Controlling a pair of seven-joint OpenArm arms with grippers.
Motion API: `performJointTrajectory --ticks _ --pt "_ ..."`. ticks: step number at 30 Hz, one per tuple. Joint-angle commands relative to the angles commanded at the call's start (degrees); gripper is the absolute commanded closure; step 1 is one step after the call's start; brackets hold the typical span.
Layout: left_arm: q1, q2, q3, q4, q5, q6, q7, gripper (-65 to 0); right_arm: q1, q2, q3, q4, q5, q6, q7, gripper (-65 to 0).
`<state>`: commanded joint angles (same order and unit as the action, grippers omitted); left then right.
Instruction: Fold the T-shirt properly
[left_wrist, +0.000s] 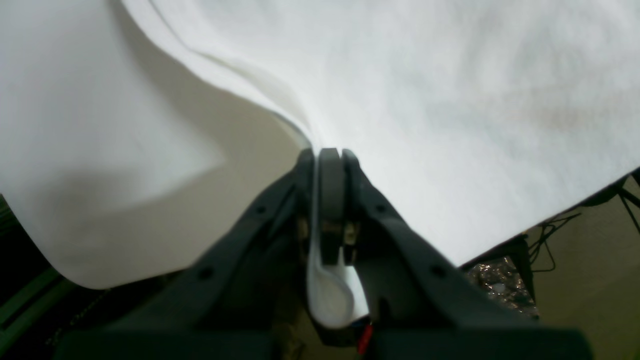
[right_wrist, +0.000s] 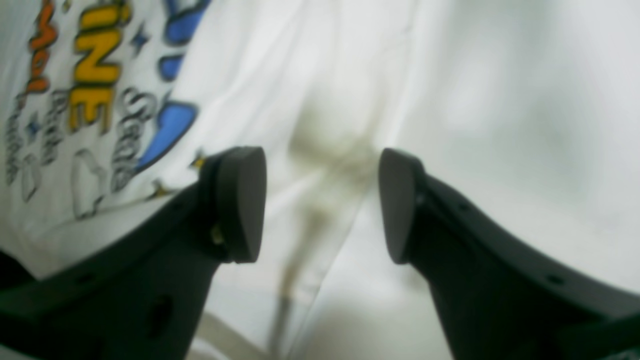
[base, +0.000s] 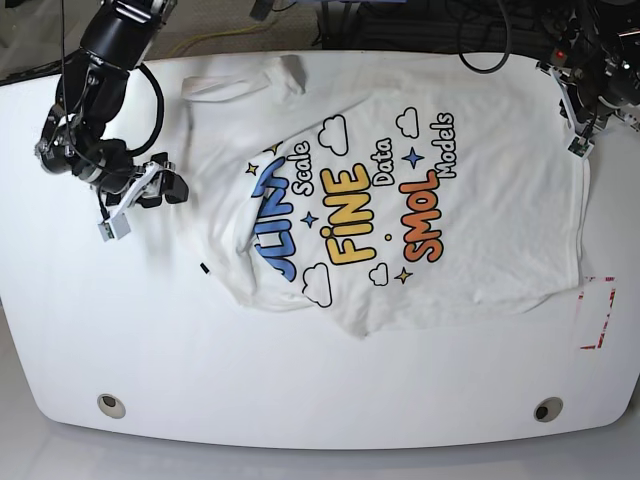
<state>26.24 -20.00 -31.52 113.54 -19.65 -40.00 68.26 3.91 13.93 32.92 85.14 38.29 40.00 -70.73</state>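
Two fingers of the left gripper (left_wrist: 330, 165) clamp the T-shirt (left_wrist: 450, 100); right gripper (right_wrist: 320, 205) gapes above it.

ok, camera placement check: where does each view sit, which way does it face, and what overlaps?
Left wrist: behind the left gripper, looking along its fingers, shut on a fold of the T-shirt.
Right wrist: behind the right gripper, fingers open above the T-shirt's print edge.
Base: overhead, facing down on the table; both arms show, left gripper at right, right gripper at left.
Shared: all three see the T-shirt; right wrist and base share the lettering.
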Motion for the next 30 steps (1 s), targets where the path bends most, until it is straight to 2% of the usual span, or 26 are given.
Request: performJointTrajectory --ticks 4,6,10,18,19,22,26,30 --pt "0.0 0.0 0.0 0.0 0.0 0.0 0.0 0.0 0.88 -0.88 0.0 -3.08 -1.58 0.0 0.79 -32.5" --pt "-0.09 0.0 0.0 0.0 0.0 0.0 0.0 0.0 0.79 -1.41 0.0 -5.01 -1.58 0.0 2.73 -29.3" --pt "-0.09 0.0 0.09 0.0 0.0 0.0 0.0 0.0 0.62 -1.76 -0.09 -9.14 -1.58 0.0 5.01 -18.9" --pt "-1.58 -0.09 0.09 -0.09 0.09 0.0 0.0 0.0 0.88 -2.55 -0.09 -10.64 -1.58 0.0 6.95 -16.6" --pt "-1.67 -0.09 0.09 -0.18 0.18 0.0 0.0 0.0 0.97 -2.9 -0.09 -10.64 -1.58 0.0 7.03 -14.4" --pt "-1.85 -0.09 0.35 -0.44 3.6 0.0 0.0 0.0 0.88 -3.16 -0.09 -10.37 -1.58 0.0 7.03 0.0" --pt "-3.69 0.26 0.53 -0.44 7.3 0.0 0.0 0.0 0.18 -2.99 0.18 -9.32 -1.49 0.0 6.95 0.0" --pt "-4.04 0.26 0.35 -0.44 7.47 0.0 0.0 0.0 -3.96 -2.99 0.35 -2.46 -1.05 0.0 6.68 0.0"
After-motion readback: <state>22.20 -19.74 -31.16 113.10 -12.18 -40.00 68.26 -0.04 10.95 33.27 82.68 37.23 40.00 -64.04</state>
